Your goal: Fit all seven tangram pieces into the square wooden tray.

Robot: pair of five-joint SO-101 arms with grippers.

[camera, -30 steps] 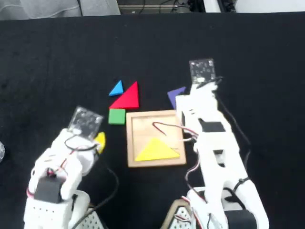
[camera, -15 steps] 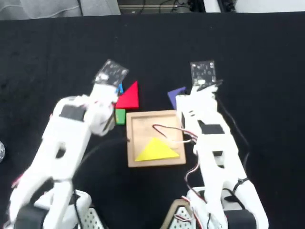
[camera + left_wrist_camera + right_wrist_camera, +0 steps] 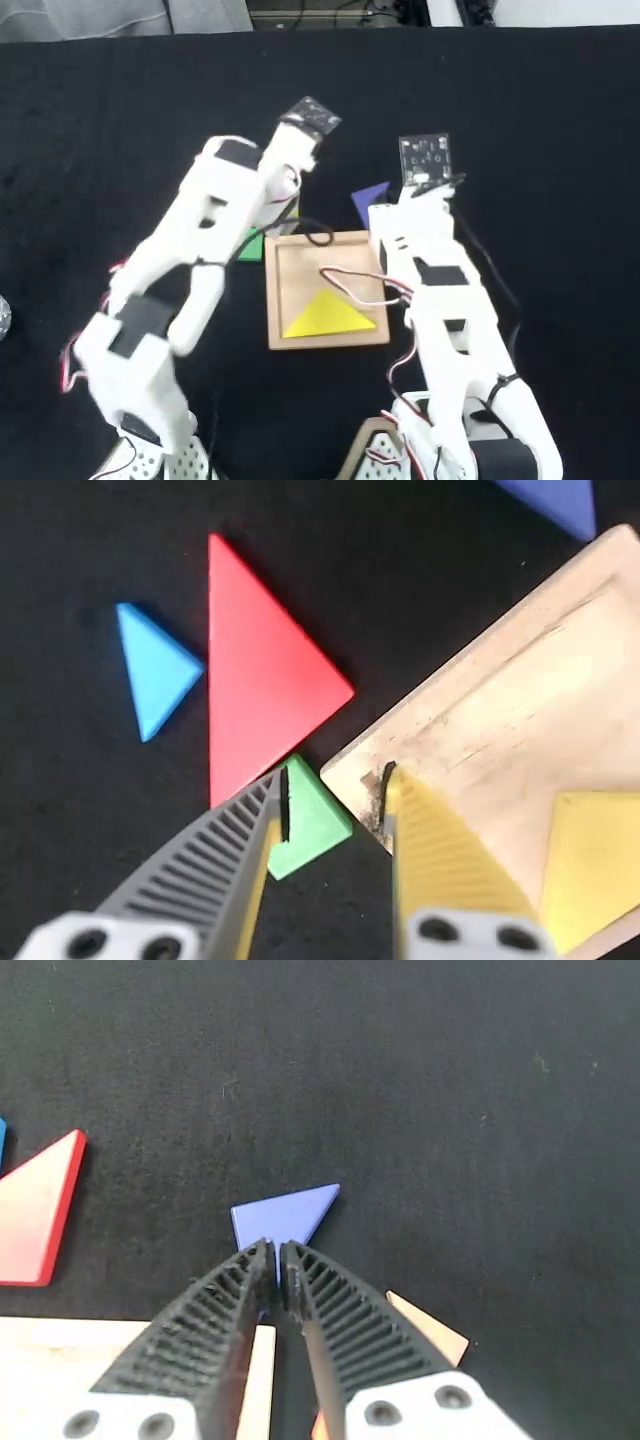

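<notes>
**Black cloth (image 3: 520,120), green square (image 3: 310,825) partly under finger**

Wooden tray (image 3: 272,300) mid-table, yellow triangle (image 3: 328,314) seated inside. Left gripper (image 3: 332,795) part open, one finger above part of green square, just off tray corner and tight against red triangle (image 3: 255,670). Left arm clearly nearer; likely a small shift, lowering and a squeeze across flat sides needed. Right gripper (image 3: 275,1260) pressed together, pinching nothing, poised at purple triangle (image 3: 285,1215).

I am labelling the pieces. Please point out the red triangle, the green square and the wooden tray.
red triangle (image 3: 255,670), left wrist view, centre of its face.
green square (image 3: 308,820), left wrist view, its visible face.
wooden tray (image 3: 500,710), left wrist view, bare floor.
</notes>
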